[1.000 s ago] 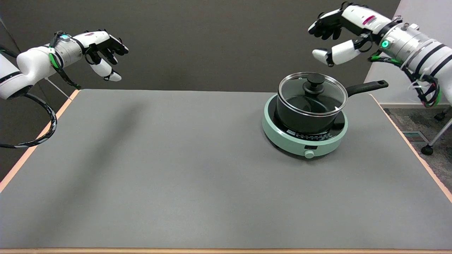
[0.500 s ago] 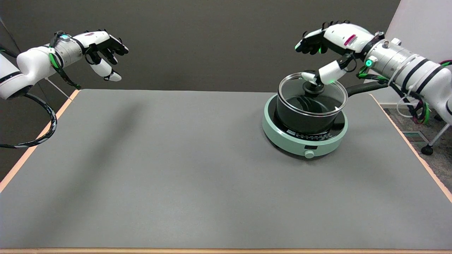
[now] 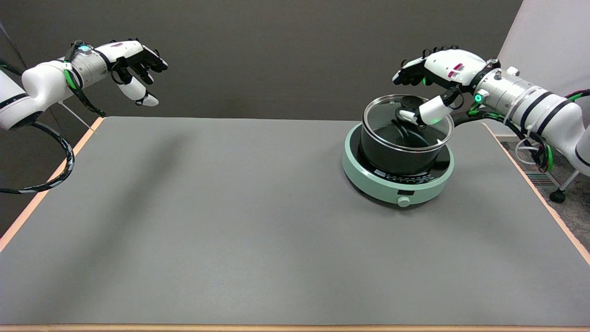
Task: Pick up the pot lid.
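We see an evenly lit, sharp picture. Soft, diffuse shadows lie across the grey bench (image 3: pixel 258 240), one long dim band at left. Small highlights glint on the glass pot lid (image 3: pixel 389 121). The backdrop stays dark.

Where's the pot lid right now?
In the head view the lid is at the right, on the black pot that stands on the green cooker. The right robot hand is at its knob.

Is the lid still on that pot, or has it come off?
On. The glass lid sits flat on the pot's rim; the right hand is at its knob.
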